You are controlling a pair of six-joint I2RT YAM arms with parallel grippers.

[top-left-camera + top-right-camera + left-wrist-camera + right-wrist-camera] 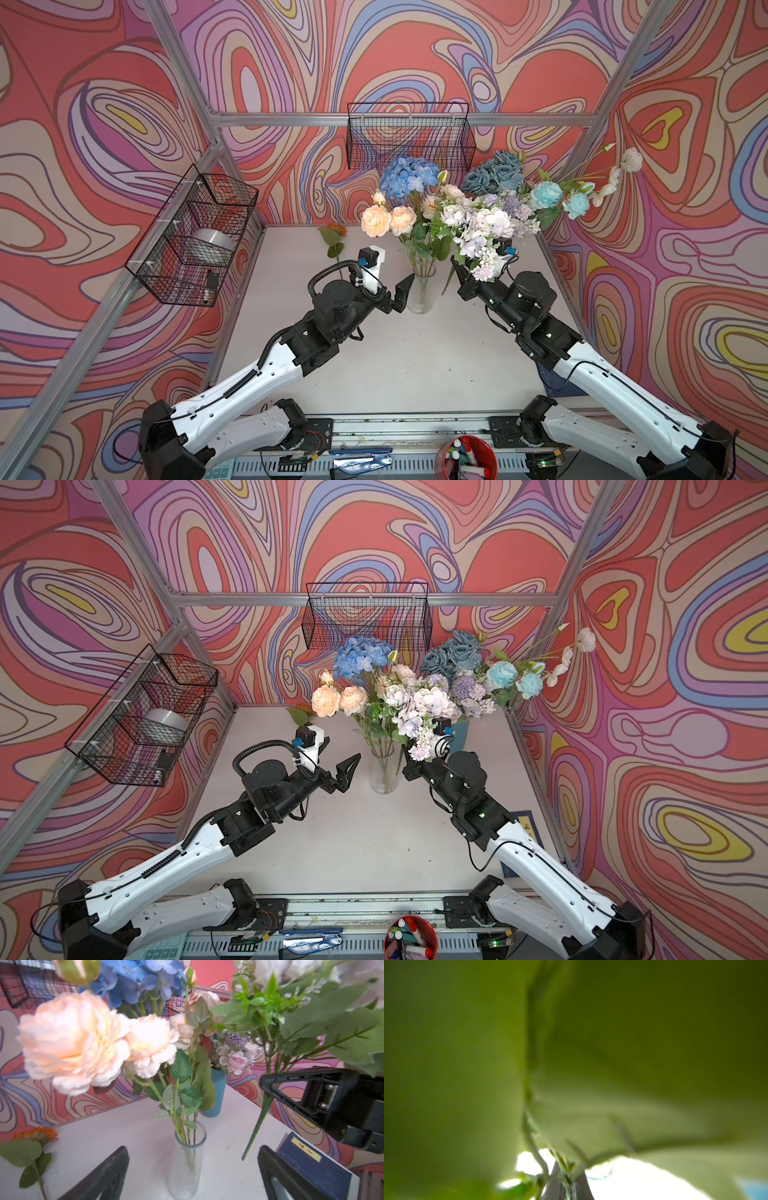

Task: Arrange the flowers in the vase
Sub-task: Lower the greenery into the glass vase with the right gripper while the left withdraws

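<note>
The ribbed clear glass vase [421, 296] [384, 775] [185, 1169] stands mid-table holding flowers: peach roses [376, 220] [70, 1043] and a blue hydrangea [409, 174] [362, 656]. My left gripper [392, 282] [338, 756] [190, 1178] is open just left of the vase, its jaws wide and holding nothing. My right gripper [457, 268] [405, 759] [566, 1185] is shut on the green stem [257, 1124] of a white-lilac bunch [484, 226] [424, 706], held tilted right of the vase. Leaves fill the right wrist view. An orange flower [332, 232] [36, 1135] lies on the table.
A blue cup [459, 734] [214, 1093] at the back right holds teal, lilac and white blooms [544, 193]. Wire baskets hang on the left wall [191, 237] and back wall [409, 135]. A blue book [311, 1165] lies at the right edge. A red marker cup [467, 457] stands at the front.
</note>
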